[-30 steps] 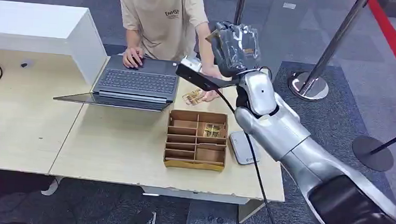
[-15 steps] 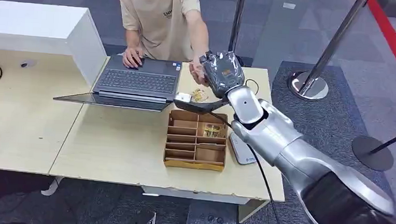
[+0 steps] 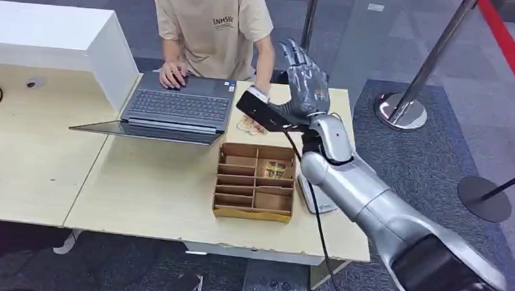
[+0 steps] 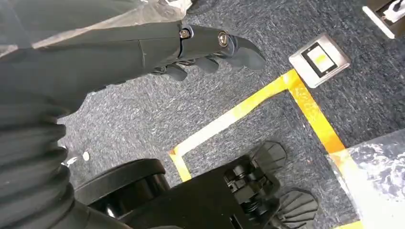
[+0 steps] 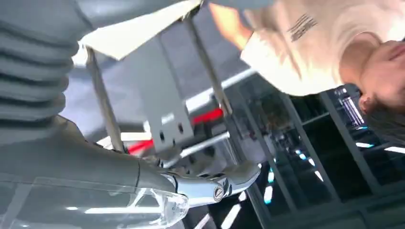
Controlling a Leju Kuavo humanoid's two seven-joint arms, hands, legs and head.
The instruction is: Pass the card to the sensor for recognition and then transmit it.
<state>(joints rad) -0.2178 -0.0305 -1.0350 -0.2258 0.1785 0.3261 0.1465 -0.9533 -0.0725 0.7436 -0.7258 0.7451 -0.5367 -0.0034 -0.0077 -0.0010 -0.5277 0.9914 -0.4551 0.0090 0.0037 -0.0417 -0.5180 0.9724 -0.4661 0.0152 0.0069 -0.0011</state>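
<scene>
Card [image 3: 248, 125]: in the head view it is hard to be sure of. A small tan piece lies on the table [image 3: 150, 193] between the laptop [image 3: 176, 107] and the cardboard box [image 3: 255, 182], and the black camera block at the robot's wrist covers its far edge. A second small tan piece sits in an upper compartment of the box, too small to read. The right hand [image 3: 306, 86] is raised above the far edge of the table with its fingers spread and nothing in it, close to the person's forearm [image 3: 265, 61]. The person's hand on that side is hidden behind the robot's hand and camera block; the other rests on the laptop. The white sensor [image 3: 312, 196] lies on the table just beside the box, on its right, and the silver arm crosses over it and hides most of it.

In the left wrist view the left hand [image 4: 200, 47] hangs over grey carpet with yellow floor tape [image 4: 267, 100]. The thumb juts out and the darker fingers are mostly tucked behind it, so I cannot tell whether they are curled or apart. Nothing shows in it.

In the right wrist view the thick thumb lies under clear plastic and the other fingers are out of frame. Beyond it are the person's beige shirt [image 5: 305, 43] and blurred metal posts.
</scene>
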